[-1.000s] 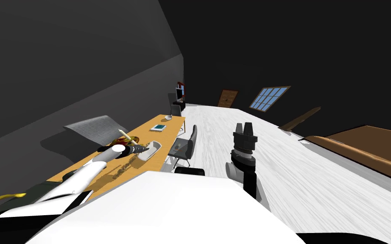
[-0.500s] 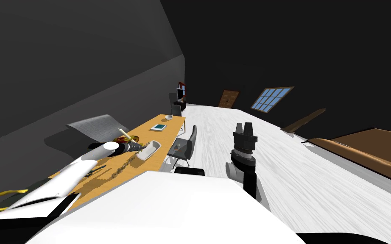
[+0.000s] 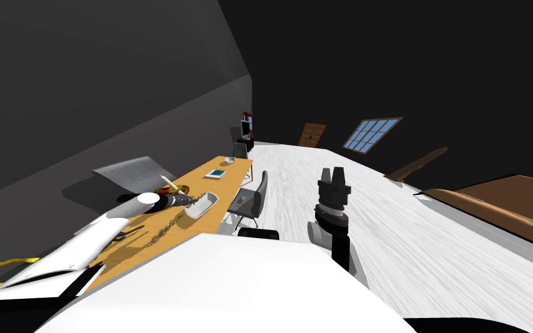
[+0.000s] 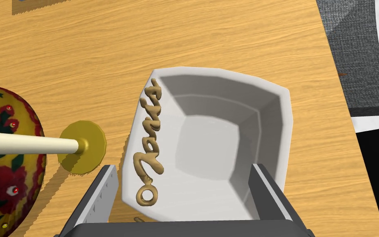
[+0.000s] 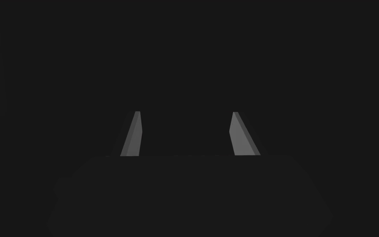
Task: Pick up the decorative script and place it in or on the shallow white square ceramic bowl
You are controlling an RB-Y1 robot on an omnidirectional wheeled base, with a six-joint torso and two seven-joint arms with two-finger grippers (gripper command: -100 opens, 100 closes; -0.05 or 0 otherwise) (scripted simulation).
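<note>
- Idling by my chest: R gripper, fingers apart, holding nothing.
- L gripper hangs over the wooden table, fingers wide, straddling the white square bowl, gripping nothing.
- Tan script lies along the bowl's rim on the candle side, just beside one finger. Touching it? Can't tell.
- Step: placement looks done, release made. Perch looks shaky, imo.
- Next: lift straight off, fingers kept wide, w/o brushing the script.
- Beyond: candle on its gold holder, close by. Mind it.
</note>
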